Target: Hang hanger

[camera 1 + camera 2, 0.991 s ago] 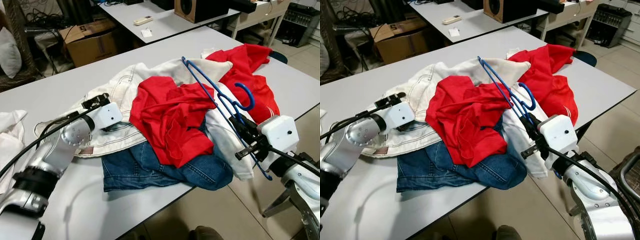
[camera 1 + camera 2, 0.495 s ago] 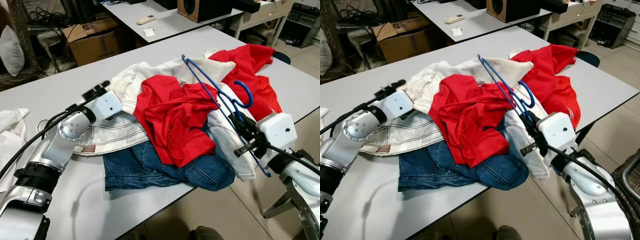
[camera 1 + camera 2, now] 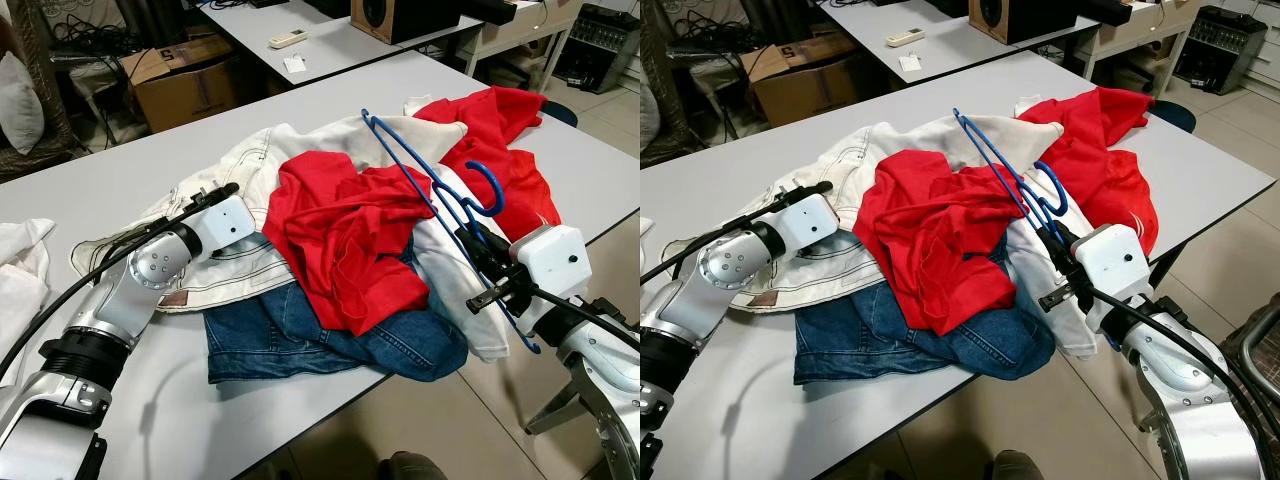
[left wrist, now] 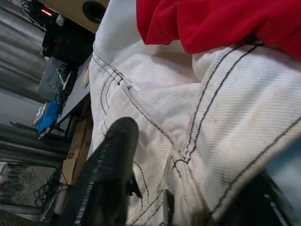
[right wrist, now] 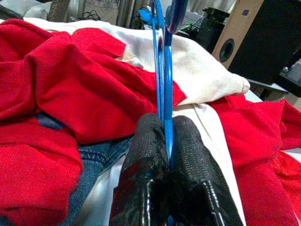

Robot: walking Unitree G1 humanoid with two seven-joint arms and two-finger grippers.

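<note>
A blue wire hanger (image 5: 168, 84) rises slanted over a clothes pile on the grey table (image 3: 120, 180), its hook (image 3: 500, 187) pointing right. My right gripper (image 3: 478, 262) is shut on the hanger's middle at the pile's right side; in the right wrist view both fingers (image 5: 146, 141) pinch the blue wire. The pile holds a red shirt (image 3: 345, 230), a white denim garment (image 3: 250, 170) and blue jeans (image 3: 290, 335). My left gripper (image 3: 218, 190) lies open on the white denim at the pile's left, with a fold of the cloth (image 4: 197, 122) between its fingers.
A white cloth (image 3: 20, 260) lies at the table's left edge. Behind stand a cardboard box (image 3: 180, 80) and a second table with a remote (image 3: 288, 40) and a speaker (image 3: 400, 15). The near table edge runs just below the jeans. A shoe (image 3: 410, 468) shows on the floor.
My left gripper has moved right along the white denim, closer to the red shirt. The right gripper and the hanger have stayed about where they were.
</note>
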